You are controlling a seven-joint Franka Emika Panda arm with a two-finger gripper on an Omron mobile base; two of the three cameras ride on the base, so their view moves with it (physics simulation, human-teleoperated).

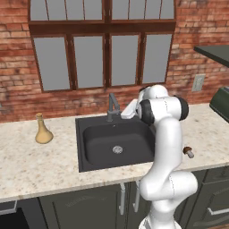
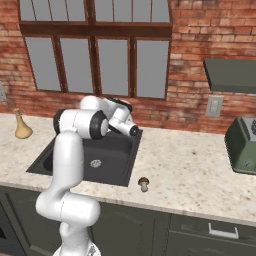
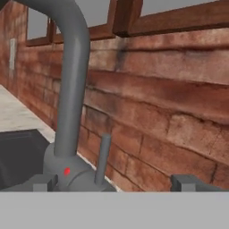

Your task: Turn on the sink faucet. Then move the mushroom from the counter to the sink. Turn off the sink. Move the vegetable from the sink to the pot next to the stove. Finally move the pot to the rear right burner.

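The grey sink faucet [image 3: 71, 85] rises close in front of the hand, a red dot on its base, and its thin lever [image 3: 103, 156] stands upright between the fingertips. My gripper [image 3: 115, 183] is open, with nothing gripped, and sits just right of the faucet [image 1: 112, 106] at the back of the dark sink [image 1: 89, 134]. The gripper [image 2: 136, 132] reaches over the back rim of the sink [image 2: 117, 172]. No water runs from the spout. The brown mushroom [image 1: 188, 151] lies on the counter right of the sink, near the front edge [image 2: 144, 183]. The pot and burner are out of view.
A tan vase [image 1: 43, 129] stands on the speckled counter left of the sink. A dark green appliance [image 2: 242, 145] sits at the far right under a grey hood [image 2: 230, 75]. Brick wall and windows close off the back. My arm's elbow [image 1: 163, 109] hangs over the sink's right side.
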